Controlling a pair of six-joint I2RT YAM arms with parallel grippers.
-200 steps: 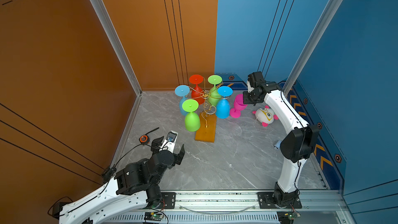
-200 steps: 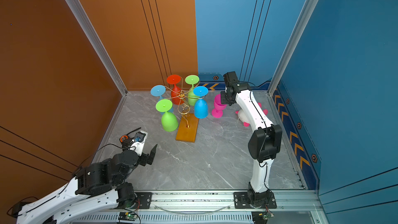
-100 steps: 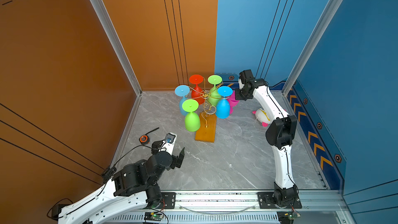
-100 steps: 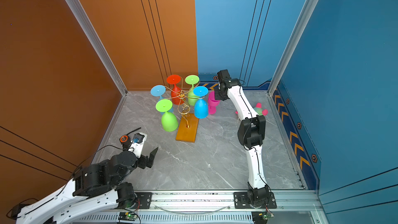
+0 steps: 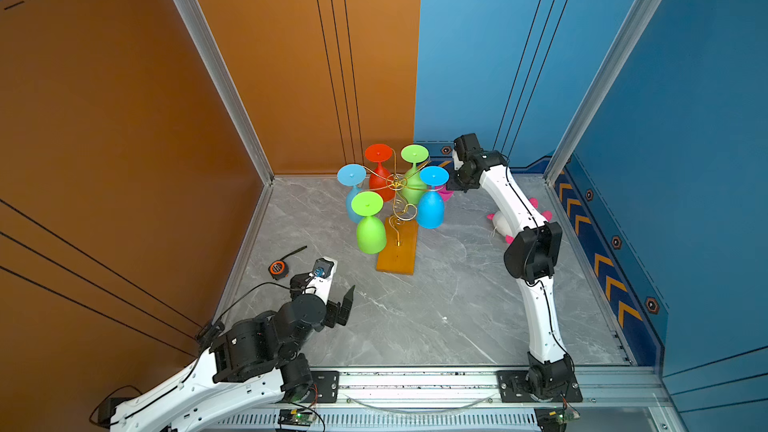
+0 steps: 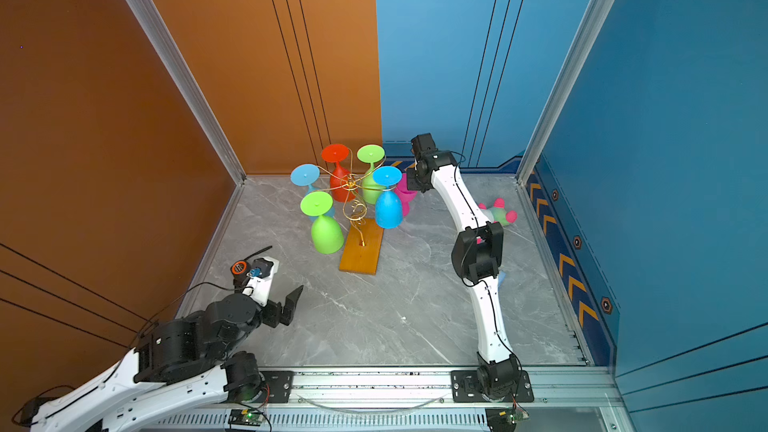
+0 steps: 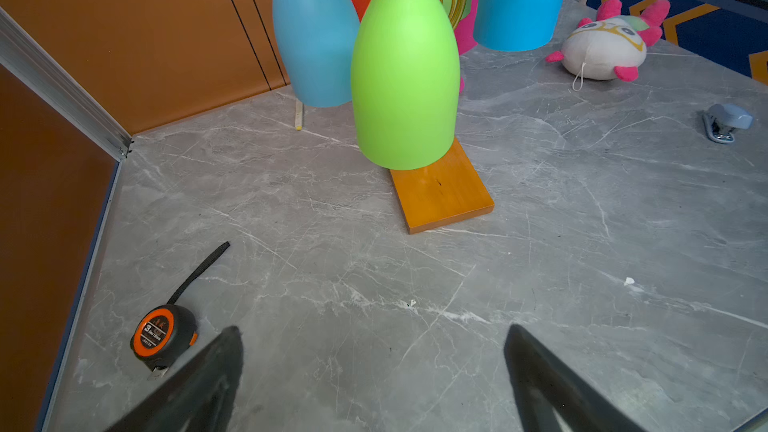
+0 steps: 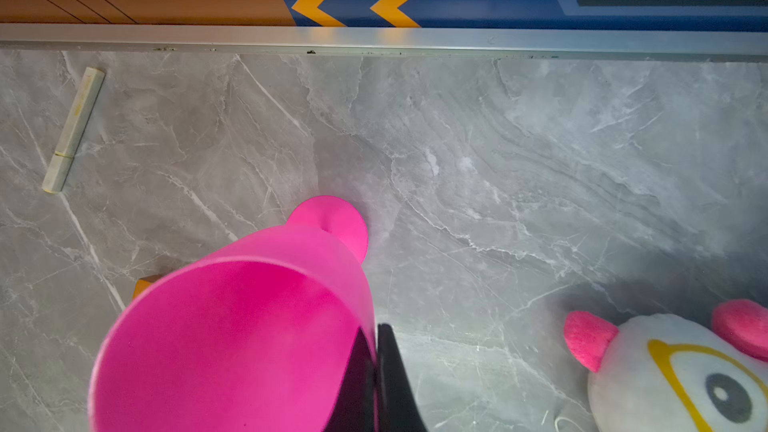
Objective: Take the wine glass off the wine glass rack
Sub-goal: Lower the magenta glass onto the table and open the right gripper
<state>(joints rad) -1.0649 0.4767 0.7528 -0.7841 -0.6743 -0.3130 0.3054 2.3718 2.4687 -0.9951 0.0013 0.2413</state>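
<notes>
The wine glass rack (image 5: 400, 201) is gold wire on an orange-brown wooden base (image 5: 397, 253) at the back middle of the table in both top views. Several wine glasses hang from it upside down: red, green and blue. The nearest one is green (image 7: 405, 76). A pink wine glass (image 8: 232, 334) is off the rack, mouth up and tilted, its foot low over the table behind the right blue glass (image 5: 431, 209). My right gripper (image 8: 374, 351) is shut on its rim. My left gripper (image 7: 372, 338) hangs open and empty over the front left floor.
An orange and black tape measure (image 7: 162, 336) lies just left of the left gripper. A white and pink plush toy (image 7: 602, 47) lies right of the rack, under the right arm. A grey stapler (image 7: 725, 122) sits farther right. A pale stick (image 8: 72, 130) lies by the back wall rail.
The right gripper has carried the pink glass left and back, in behind the right blue glass, and the arm's elbow has swung. The left arm has barely shifted.
</notes>
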